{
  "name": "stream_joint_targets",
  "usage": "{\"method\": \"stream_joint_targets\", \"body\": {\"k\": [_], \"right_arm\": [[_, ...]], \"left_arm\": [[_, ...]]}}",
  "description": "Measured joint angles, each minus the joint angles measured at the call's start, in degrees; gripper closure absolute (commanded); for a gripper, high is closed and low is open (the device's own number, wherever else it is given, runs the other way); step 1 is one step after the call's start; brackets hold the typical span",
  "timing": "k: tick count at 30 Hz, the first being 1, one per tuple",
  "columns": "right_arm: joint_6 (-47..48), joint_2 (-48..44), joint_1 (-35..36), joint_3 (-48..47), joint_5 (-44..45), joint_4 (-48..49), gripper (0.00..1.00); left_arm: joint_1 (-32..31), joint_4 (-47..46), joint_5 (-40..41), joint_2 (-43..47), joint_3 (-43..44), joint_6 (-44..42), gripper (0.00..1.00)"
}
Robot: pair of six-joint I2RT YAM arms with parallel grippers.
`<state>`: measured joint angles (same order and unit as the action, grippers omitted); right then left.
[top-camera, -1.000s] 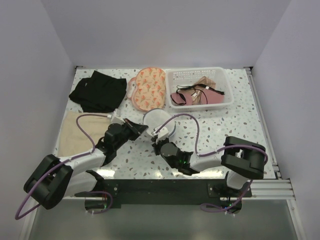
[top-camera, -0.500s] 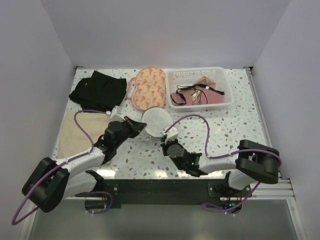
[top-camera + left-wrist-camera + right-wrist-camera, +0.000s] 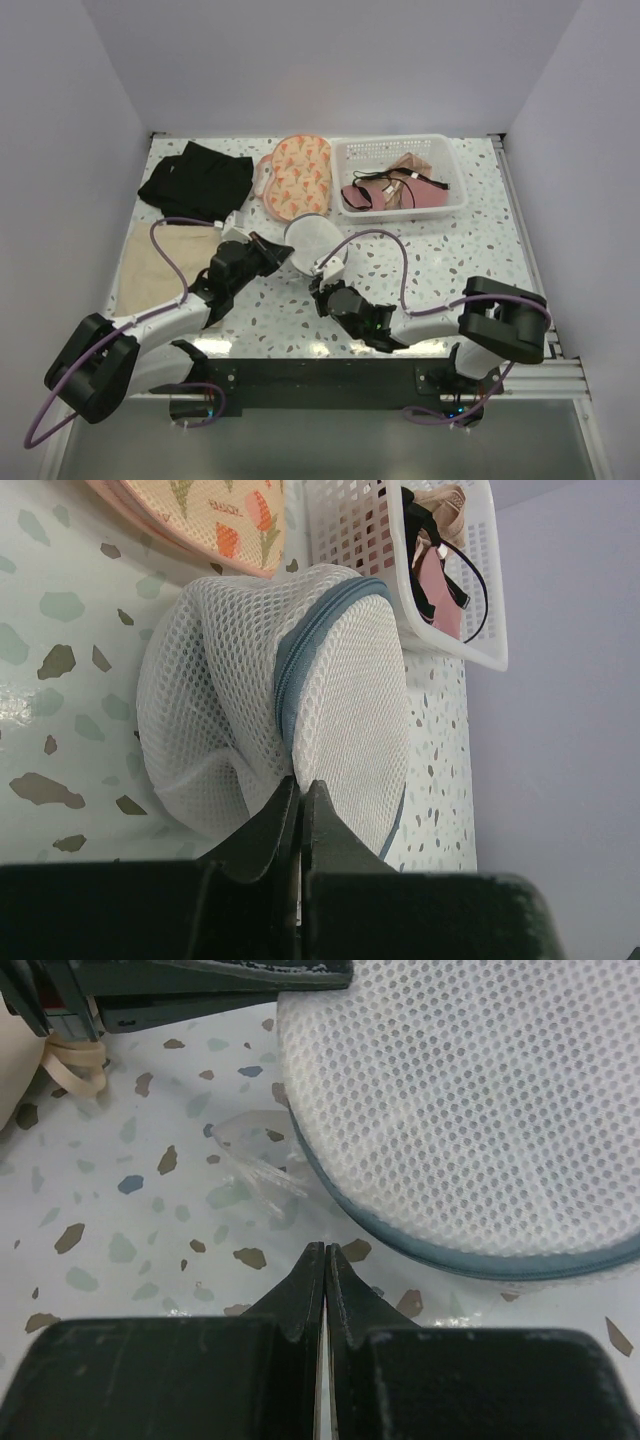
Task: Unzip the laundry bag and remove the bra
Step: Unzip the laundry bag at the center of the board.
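The laundry bag (image 3: 312,238) is a round white mesh pouch with a blue zipper band (image 3: 298,655), lying mid-table. The zipper looks closed and the bra inside is hidden. My left gripper (image 3: 285,253) is at the bag's left side. In the left wrist view it (image 3: 300,783) is shut on a fold of the bag's mesh (image 3: 230,700). My right gripper (image 3: 320,293) sits just in front of the bag. In the right wrist view it (image 3: 326,1250) is shut and empty above the table, a little short of the bag's blue rim (image 3: 470,1100).
A white basket (image 3: 400,141) holding pink and beige underwear stands at the back right. An orange patterned padded piece (image 3: 297,175) lies behind the bag. A black garment (image 3: 195,180) and a beige cloth (image 3: 150,265) lie on the left. A clear plastic scrap (image 3: 250,1155) lies by the bag.
My left gripper has stayed at the bag and the bag has shifted slightly. My right arm swung right, then its gripper came back left in front of the bag.
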<state>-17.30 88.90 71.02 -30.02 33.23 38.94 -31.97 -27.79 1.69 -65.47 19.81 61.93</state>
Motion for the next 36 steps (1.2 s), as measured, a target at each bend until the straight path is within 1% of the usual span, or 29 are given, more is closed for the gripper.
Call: {"method": "stream_joint_targets", "body": {"k": [9, 11, 12, 14, 15, 17, 18, 21, 22, 26, 29, 32, 34, 35, 36], "right_arm": [[1.2, 6.1, 0.2, -4.2, 0.7, 3.5, 1.0], [2.1, 6.8, 0.2, -4.7, 1.4, 4.4, 0.95], [2.5, 7.2, 0.2, -5.0, 1.9, 4.8, 0.89], [3.2, 7.9, 0.2, -5.5, 2.4, 5.7, 0.83], [3.5, 8.1, 0.2, -5.7, 2.7, 5.9, 0.78], [3.9, 8.2, 0.2, -5.7, 3.2, 6.2, 0.72], [3.9, 8.2, 0.2, -5.7, 3.3, 6.2, 0.66], [4.3, 8.2, 0.3, -5.7, 3.7, 6.6, 0.58], [4.4, 8.2, 0.3, -5.7, 3.8, 6.6, 0.57], [4.7, 8.4, 0.6, -6.3, 5.4, 7.0, 0.57], [5.0, 9.1, 0.7, -7.0, 7.3, 7.4, 0.6], [5.6, 9.4, 0.7, -7.2, 9.2, 7.5, 0.69], [5.9, 9.4, 0.7, -7.3, 10.4, 7.6, 0.76], [5.9, 9.4, 0.7, -7.3, 11.0, 7.8, 0.81], [6.0, 9.4, 0.7, -7.3, 11.5, 7.9, 0.83]], "left_arm": [[0.0, 0.0, -0.7, -0.2, 0.3, 0.0, 1.0], [0.0, -0.1, -0.9, -0.2, 0.3, 0.0, 1.0], [0.0, -0.1, -0.9, -0.2, 0.3, 0.0, 1.0], [0.0, -0.1, -1.0, -0.3, 0.3, 0.0, 1.0], [0.0, -0.1, -1.0, -0.3, 0.3, 0.0, 1.0], [0.0, -0.2, -1.0, -0.3, 0.3, 0.0, 1.0], [0.0, -0.3, -1.0, -0.4, 0.3, 0.0, 1.0], [0.0, -0.5, -1.0, -0.7, 0.3, 0.0, 1.0], [0.0, -0.6, -1.0, -0.7, 0.3, 0.0, 1.0], [0.0, -1.2, -1.0, -0.8, 0.3, 0.0, 1.0], [0.0, -1.4, -1.0, -0.8, 0.3, 0.0, 1.0], [0.0, -1.4, -1.0, -0.8, 0.3, 0.1, 1.0], [0.0, -1.4, -1.0, -0.8, 0.3, 0.1, 1.0], [0.0, -1.3, -1.0, -0.8, 0.3, 0.1, 1.0], [0.0, -1.3, -1.0, -0.8, 0.3, 0.1, 1.0]]}}
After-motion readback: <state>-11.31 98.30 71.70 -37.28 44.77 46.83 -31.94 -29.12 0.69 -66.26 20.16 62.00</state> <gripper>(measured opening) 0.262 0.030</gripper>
